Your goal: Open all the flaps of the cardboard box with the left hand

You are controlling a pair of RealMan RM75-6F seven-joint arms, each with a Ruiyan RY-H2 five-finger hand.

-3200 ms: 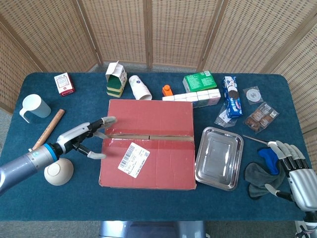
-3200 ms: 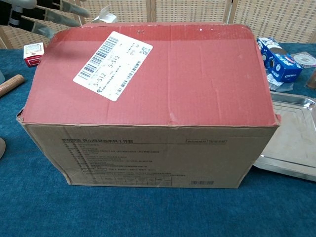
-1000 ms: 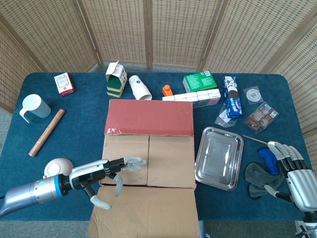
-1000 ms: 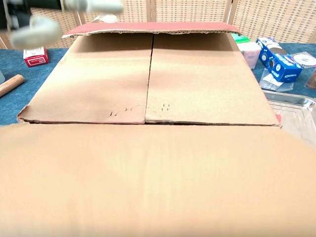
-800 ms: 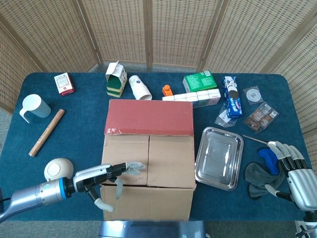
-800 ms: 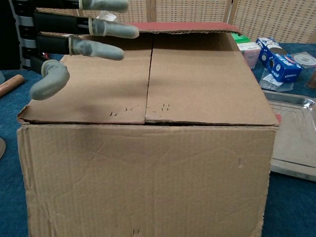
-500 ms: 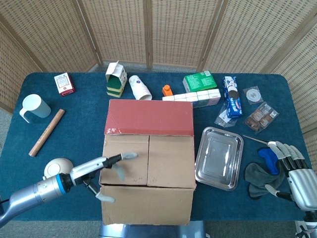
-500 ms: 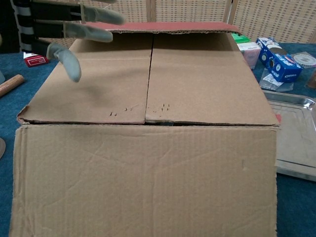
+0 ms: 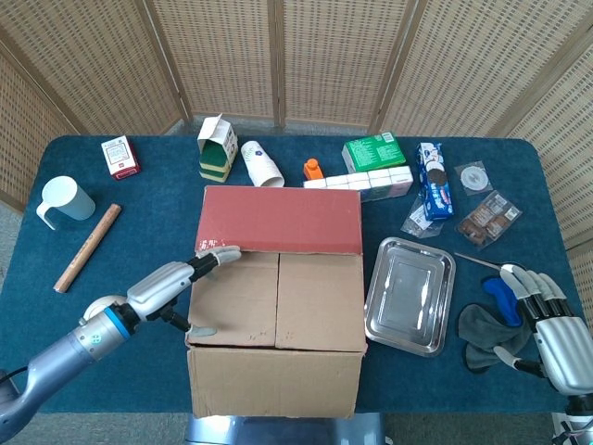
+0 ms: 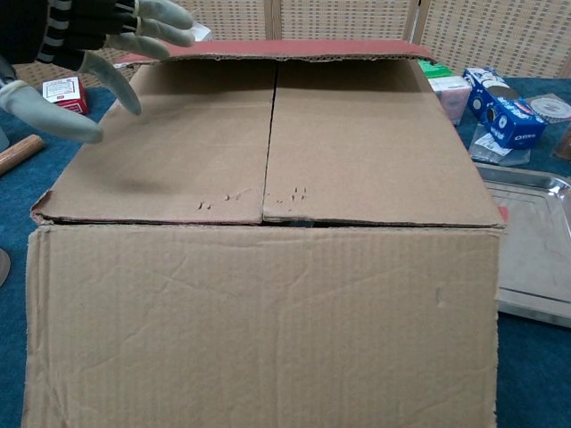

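I'm hovering my left hand (image 9: 176, 283), fingers spread and empty, over the corrugated cardboard box (image 9: 276, 306); its front flap is hanging down.

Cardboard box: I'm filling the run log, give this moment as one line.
cardboard box: near flap down, far red flap shut | left hand: open, at its left edge | right hand: idle

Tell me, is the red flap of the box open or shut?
Shut: the red flap lies flat on the box, over the far edges of the two inner flaps.
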